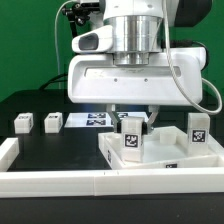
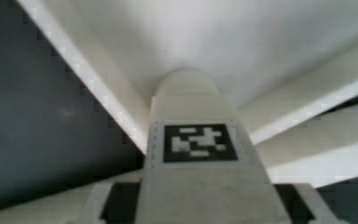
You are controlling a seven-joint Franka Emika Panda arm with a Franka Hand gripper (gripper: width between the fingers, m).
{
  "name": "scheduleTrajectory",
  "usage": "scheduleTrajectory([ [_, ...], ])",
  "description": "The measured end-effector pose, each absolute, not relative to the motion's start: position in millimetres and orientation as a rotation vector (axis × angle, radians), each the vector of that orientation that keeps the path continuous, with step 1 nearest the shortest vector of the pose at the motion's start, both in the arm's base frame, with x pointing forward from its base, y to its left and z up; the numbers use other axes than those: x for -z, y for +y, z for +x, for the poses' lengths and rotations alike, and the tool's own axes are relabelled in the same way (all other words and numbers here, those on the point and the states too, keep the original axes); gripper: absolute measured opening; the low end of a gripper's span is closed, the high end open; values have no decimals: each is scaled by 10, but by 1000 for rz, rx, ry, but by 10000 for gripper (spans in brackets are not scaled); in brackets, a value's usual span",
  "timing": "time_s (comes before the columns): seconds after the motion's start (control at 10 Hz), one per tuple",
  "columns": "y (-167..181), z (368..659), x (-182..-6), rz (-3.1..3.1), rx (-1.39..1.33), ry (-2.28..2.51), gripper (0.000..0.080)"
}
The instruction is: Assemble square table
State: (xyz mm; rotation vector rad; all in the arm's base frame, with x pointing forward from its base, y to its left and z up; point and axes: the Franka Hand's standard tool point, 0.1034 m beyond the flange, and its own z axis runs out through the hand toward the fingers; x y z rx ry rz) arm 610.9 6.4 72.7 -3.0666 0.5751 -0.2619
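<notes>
Table slab (image 1: 168,158) lies rim-side up on black work surface (image 1: 60,145), toward ext. view's right-front. In wrist view, slab (image 2: 282,50) shows as pale rimmed ribs running diagonally.

Leg (image 1: 131,143) stands upright over slab's corner on ext. view's left, tag facing cam. Can't tell if its lower end is seated in slab or just above it. In wrist view, same leg (image 2: 197,130) fills centre, tag square-on.

Gripper (image 1: 131,122) comes straight down from above. Fingers (image 2: 119,203) are set narrow, one on each side of leg's upper end, clamped on it.

Second leg (image 1: 197,130) is upright at slab's far corner on ext. view's right, tag visible.

Two loose legs, one (image 1: 22,122) and another (image 1: 52,122), sit near each other on work surface, well apart from slab, at ext. view's left.

Marker board (image 1: 92,120) lies flat behind slab, btwn loose legs and arm.

White rail (image 1: 60,181) runs along front edge, turning up ext. view's left side.
</notes>
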Motion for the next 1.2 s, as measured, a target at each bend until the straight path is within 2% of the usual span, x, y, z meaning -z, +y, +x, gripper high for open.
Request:
scheduleTrajectory([
  [0.7, 34, 6129, -719, -2845, 284, 1155, 290],
  [1.2, 60, 6090, -706, -2314, 233, 1890, 291],
])
